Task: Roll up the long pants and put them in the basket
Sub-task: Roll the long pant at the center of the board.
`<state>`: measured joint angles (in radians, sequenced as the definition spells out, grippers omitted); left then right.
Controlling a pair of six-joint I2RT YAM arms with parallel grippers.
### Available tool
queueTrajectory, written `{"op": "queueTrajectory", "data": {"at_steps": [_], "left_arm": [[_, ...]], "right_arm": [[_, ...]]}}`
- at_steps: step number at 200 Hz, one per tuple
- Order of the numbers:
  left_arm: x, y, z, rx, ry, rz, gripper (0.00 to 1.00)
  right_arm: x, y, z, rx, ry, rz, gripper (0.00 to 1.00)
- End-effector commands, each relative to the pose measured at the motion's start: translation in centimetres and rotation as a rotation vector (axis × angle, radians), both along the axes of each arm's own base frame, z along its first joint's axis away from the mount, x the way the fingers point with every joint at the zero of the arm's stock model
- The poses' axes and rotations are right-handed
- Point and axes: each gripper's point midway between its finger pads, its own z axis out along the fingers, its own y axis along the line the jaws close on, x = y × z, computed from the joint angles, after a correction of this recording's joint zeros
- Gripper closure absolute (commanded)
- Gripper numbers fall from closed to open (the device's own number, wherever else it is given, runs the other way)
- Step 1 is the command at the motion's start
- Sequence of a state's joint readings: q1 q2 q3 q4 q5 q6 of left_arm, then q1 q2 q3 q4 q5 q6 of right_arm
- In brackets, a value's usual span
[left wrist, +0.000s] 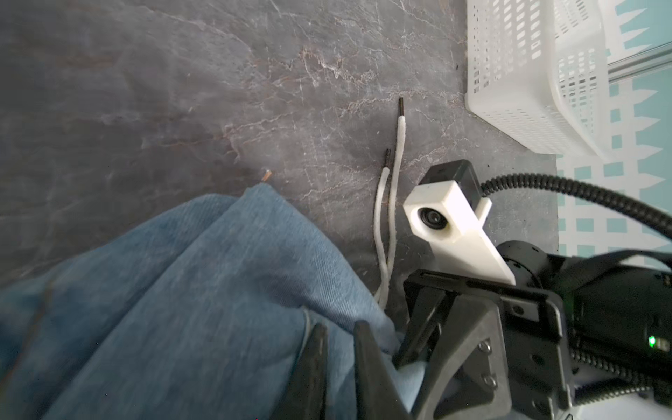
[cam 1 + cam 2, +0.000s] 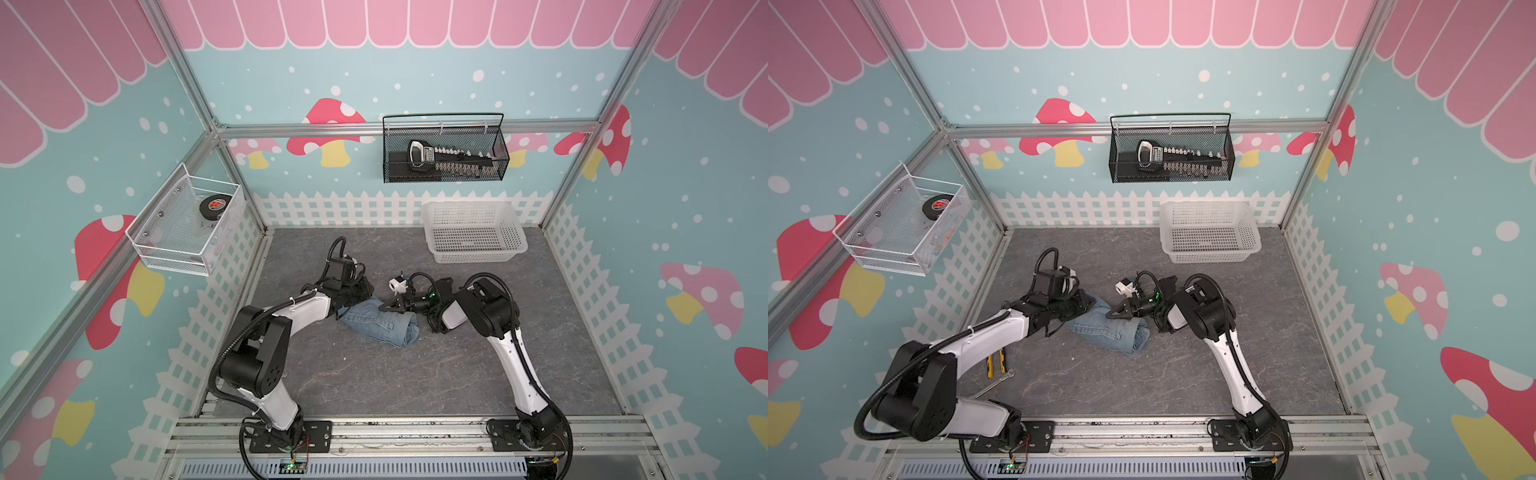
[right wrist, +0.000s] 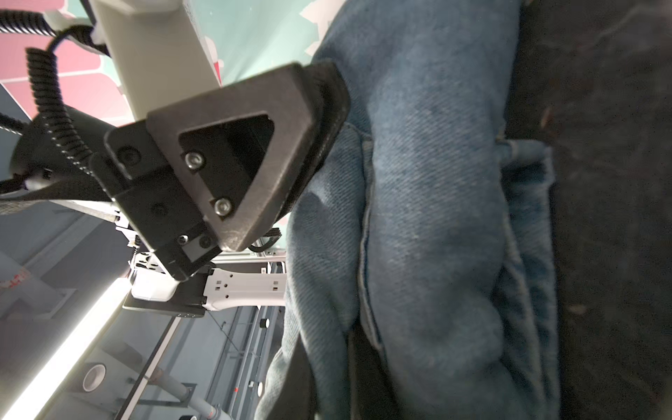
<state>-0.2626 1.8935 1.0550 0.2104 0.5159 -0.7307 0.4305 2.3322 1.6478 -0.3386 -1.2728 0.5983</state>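
In both top views the long pants (image 2: 380, 322) are lying mid-way across the table (image 2: 374, 382) as a stubby roll. The left gripper (image 2: 368, 294) and right gripper (image 2: 382, 308) are working at its far edge. In the left wrist view, near-closed jaws are pinching a denim fold while the drawstring (image 1: 391, 189) is trailing loose (worth tucking in). In the right wrist view, the right jaws are nipping denim too. Both arms, I judge, should be pulling evenly to tighten the roll.

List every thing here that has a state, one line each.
long pants, rolled into a bundle on the table
drawstring, ends trailing loose on the table
left claw, shut on the long pants
right claw, shut on the long pants
white basket, upright, empty
black mesh basket, holding a tool
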Motion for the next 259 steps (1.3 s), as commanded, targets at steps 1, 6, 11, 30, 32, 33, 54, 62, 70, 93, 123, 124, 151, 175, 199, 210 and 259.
{"op": "queueTrajectory", "data": {"at_steps": [1, 6, 11, 30, 32, 33, 54, 62, 70, 93, 123, 124, 151, 175, 199, 210, 259], "left_arm": [[-3.6, 1.6, -10.1, 0.129, 0.272, 0.032, 0.84], [-3.7, 1.6, -10.4, 0.133, 0.278, 0.029, 0.84], [-3.8, 1.6, -10.7, 0.138, 0.288, 0.027, 0.84], [-4.3, 1.8, -11.5, 0.157, 0.305, 0.018, 0.84], [-4.3, 1.8, -11.6, 0.158, 0.308, 0.016, 0.84], [-4.3, 1.8, -11.6, 0.159, 0.308, 0.016, 0.84], [-4.8, 1.9, -11.2, 0.161, 0.310, 0.003, 0.85], [-5.0, 1.8, -10.8, 0.156, 0.304, -0.002, 0.85], [-5.3, 1.8, -10.2, 0.154, 0.296, -0.006, 0.84], [-6.8, 2.4, -8.7, 0.173, 0.301, -0.018, 0.84], [-9.8, 3.8, -6.4, 0.207, 0.294, 0.003, 0.84], [-9.9, 3.9, -6.3, 0.209, 0.294, 0.003, 0.84], [-12.4, 5.3, -3.3, 0.245, 0.255, 0.039, 0.84], [-14.4, 6.9, -0.2, 0.289, 0.200, 0.089, 0.84], [-15.6, 7.5, 2.2, 0.286, 0.152, 0.121, 0.82], [-15.8, 7.3, 2.8, 0.278, 0.140, 0.120, 0.82], [-14.2, 5.7, 1.9, 0.250, 0.107, 0.097, 0.82]], "right_arm": [[-2.0, -6.9, -14.9, -0.568, 0.076, -0.091, 0.75], [-1.9, -7.2, -14.8, -0.583, 0.060, -0.093, 0.75], [-1.9, -7.3, -14.4, -0.588, 0.045, -0.095, 0.71], [-1.5, -7.4, -12.8, -0.587, -0.007, -0.111, 0.63], [-1.4, -7.4, -12.6, -0.584, -0.012, -0.114, 0.63], [-1.4, -7.4, -12.5, -0.584, -0.013, -0.114, 0.63], [-1.2, -7.4, -12.3, -0.584, -0.022, -0.118, 0.77], [-1.5, -7.3, -12.9, -0.582, 0.002, -0.107, 0.87], [-1.9, -7.2, -13.4, -0.573, 0.026, -0.098, 0.94], [-3.8, -5.4, -13.4, -0.477, 0.087, -0.060, 1.00], [-7.7, -1.7, -10.7, -0.344, 0.112, 0.015, 1.00], [-7.8, -1.5, -10.6, -0.341, 0.112, 0.017, 1.00], [-10.4, 1.3, -7.3, -0.242, 0.089, 0.058, 1.00], [-11.7, 3.5, -4.0, -0.132, 0.084, 0.071, 1.00], [-11.7, 4.0, -2.3, -0.051, 0.102, 0.048, 1.00], [-11.4, 3.9, -2.1, -0.024, 0.117, 0.040, 1.00], [-7.1, 2.6, -4.8, 0.112, 0.293, -0.130, 1.00]]}}
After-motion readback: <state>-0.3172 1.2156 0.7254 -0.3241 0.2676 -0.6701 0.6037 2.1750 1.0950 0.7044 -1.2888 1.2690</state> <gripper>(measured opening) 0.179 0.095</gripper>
